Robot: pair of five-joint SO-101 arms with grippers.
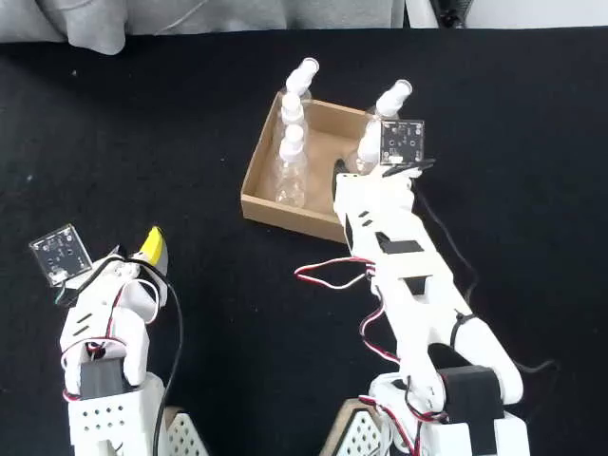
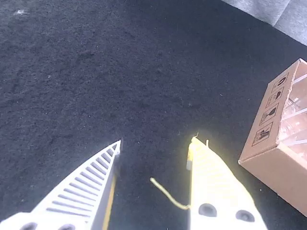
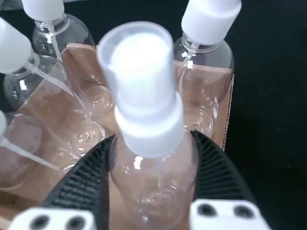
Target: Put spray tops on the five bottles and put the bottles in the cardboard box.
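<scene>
The cardboard box (image 1: 258, 195) sits mid-table on black cloth, and several clear bottles with white spray tops (image 1: 291, 152) stand or lean inside it. My right gripper (image 1: 350, 182) reaches over the box's near right corner. In the right wrist view that gripper (image 3: 153, 146) is shut on a clear bottle (image 3: 144, 96) with a spray top, held upright above the box floor (image 3: 48, 98). Another capped bottle (image 3: 207, 38) stands just beyond it. My left gripper (image 1: 150, 249) rests at the near left, far from the box; its fingers (image 2: 156, 141) are open over bare cloth.
Grey fabric (image 1: 218, 13) lies along the table's far edge. A corner of the box (image 2: 283, 143) is in the left wrist view. Red and white cables (image 1: 328, 275) loop beside the right arm. Black cloth (image 1: 142, 133) surrounds the box.
</scene>
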